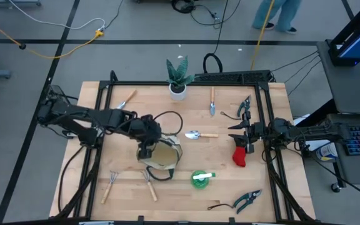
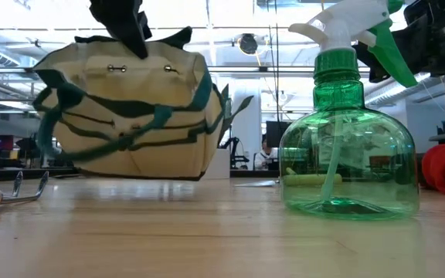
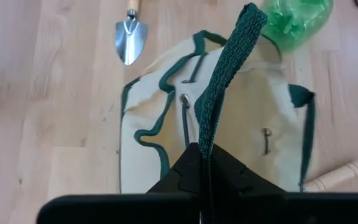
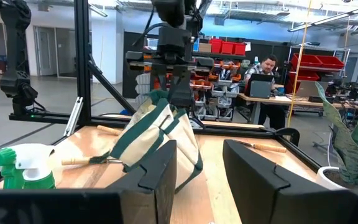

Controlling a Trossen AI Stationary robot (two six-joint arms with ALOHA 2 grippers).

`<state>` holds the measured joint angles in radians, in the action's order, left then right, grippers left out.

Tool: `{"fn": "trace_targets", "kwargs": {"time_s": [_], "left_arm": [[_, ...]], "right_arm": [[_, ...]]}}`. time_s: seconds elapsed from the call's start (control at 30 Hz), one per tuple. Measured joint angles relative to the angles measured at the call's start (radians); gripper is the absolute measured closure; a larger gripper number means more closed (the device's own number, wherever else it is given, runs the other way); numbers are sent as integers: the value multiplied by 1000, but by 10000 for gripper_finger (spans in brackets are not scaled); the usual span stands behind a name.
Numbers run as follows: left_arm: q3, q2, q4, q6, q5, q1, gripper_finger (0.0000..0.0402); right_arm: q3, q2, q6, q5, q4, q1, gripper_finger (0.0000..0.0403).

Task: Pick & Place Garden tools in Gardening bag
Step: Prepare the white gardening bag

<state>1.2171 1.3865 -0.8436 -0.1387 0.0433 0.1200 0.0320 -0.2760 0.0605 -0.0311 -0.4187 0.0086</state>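
From above, the left gripper (image 1: 146, 150) was pinched shut on the gardening bag (image 1: 161, 155) in the middle of the table (image 1: 267, 187). The right gripper (image 1: 242, 139) hung near a red glove (image 1: 240, 155), fingers apart.

From table height, the bag (image 2: 130, 108) hung off the wood, beside a green spray bottle (image 2: 348, 147).

The left wrist view showed the bag's green strap (image 3: 225, 74) clamped, with a trowel (image 3: 130, 38) nearby.

Two dark jointed arms, black cabling
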Motion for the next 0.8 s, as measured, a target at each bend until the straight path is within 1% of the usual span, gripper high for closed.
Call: {"fn": "trace_targets", "kwargs": {"time_s": [0.13,0.27,0.43,0.57,0.63,0.8], "left_arm": [[0,0,-9,7,-53,-43,383],[0,0,-25,29,-174,-89,394],[-2,1,-23,86,-254,-138,379],[-23,1,-19,111,-336,-175,393],[-36,1,-18,113,-355,-192,393],[-63,1,-17,138,-357,-230,375]], "right_arm": [[0,0,1,0,0,0,277],[0,0,2,0,0,0,277],[0,0,-1,0,-1,0,277],[0,0,-24,0,-3,0,277],[0,0,-22,0,-3,0,277],[0,0,-20,0,-3,0,277]]}}
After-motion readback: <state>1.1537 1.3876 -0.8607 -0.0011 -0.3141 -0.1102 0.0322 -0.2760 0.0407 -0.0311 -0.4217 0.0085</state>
